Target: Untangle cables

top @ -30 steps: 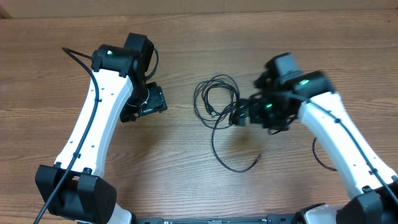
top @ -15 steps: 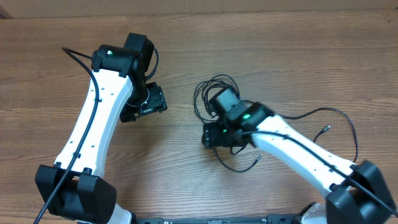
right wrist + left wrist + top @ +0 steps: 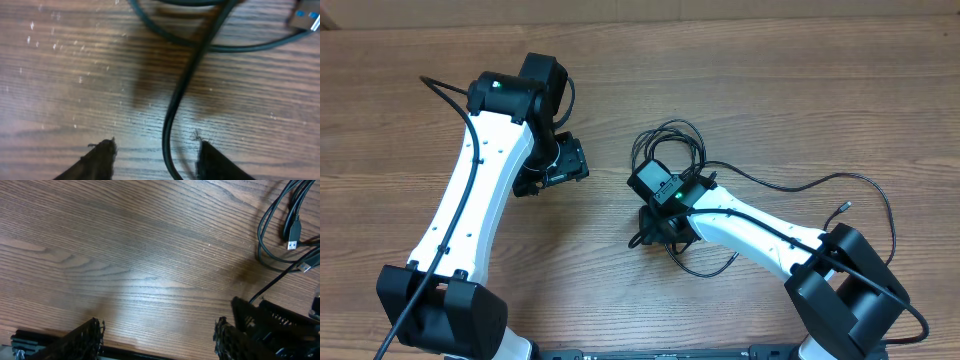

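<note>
Tangle of thin black cables on wooden bench, right jaws apart astride one cord at tangle's near edge, left jaws apart, holding nothing, well left

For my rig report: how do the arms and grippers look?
The left arm and right arm have white links, black joints and, on the right one, a green light. A black cable runs along the left one. Gripper fingers are black, rough-edged.

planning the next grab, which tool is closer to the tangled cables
Right. The right tool sits over the cables, one strand running between its fingers. The left tool hangs off to the tangle's side, touching no cable.
</note>
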Robot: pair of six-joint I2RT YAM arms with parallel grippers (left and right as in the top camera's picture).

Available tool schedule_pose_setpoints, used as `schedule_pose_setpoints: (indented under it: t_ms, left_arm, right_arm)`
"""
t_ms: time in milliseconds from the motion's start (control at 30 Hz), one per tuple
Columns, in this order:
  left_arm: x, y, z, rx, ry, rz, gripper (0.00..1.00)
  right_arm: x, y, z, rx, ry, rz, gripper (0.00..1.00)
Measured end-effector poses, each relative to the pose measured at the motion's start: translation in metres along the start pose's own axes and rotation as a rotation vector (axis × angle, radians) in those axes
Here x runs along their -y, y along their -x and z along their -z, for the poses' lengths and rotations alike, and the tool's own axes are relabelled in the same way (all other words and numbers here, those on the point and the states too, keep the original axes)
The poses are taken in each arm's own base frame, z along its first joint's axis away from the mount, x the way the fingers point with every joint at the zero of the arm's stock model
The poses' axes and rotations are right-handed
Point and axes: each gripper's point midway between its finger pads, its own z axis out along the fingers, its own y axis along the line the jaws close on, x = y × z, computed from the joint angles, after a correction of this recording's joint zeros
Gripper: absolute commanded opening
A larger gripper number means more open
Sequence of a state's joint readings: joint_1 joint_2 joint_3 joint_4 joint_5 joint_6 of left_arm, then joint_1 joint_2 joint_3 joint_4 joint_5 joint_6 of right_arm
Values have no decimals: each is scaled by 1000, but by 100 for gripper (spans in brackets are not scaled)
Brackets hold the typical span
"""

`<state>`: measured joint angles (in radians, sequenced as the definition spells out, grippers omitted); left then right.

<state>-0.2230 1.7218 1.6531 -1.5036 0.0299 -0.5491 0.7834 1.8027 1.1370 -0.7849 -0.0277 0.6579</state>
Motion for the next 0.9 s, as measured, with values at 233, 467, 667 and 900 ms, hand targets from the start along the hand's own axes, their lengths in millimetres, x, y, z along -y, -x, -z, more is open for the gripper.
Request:
schedule_pose_setpoints:
  t_ms: [233, 467, 667, 900]
  left_arm:
    - [0, 0, 0, 0, 0, 0, 73]
    - [0, 0, 0, 0, 0, 0, 74]
    - [0, 0, 0, 0, 0, -1, 74]
    - [0, 0, 0, 0, 0, -2, 74]
  right_arm:
    - [2, 2, 0, 10, -13, 0, 31]
    - [3, 2, 0, 13, -17, -1, 32]
    - [6, 5, 0, 29, -34, -1, 34]
    - [6, 9, 0, 51, -37, -1, 33]
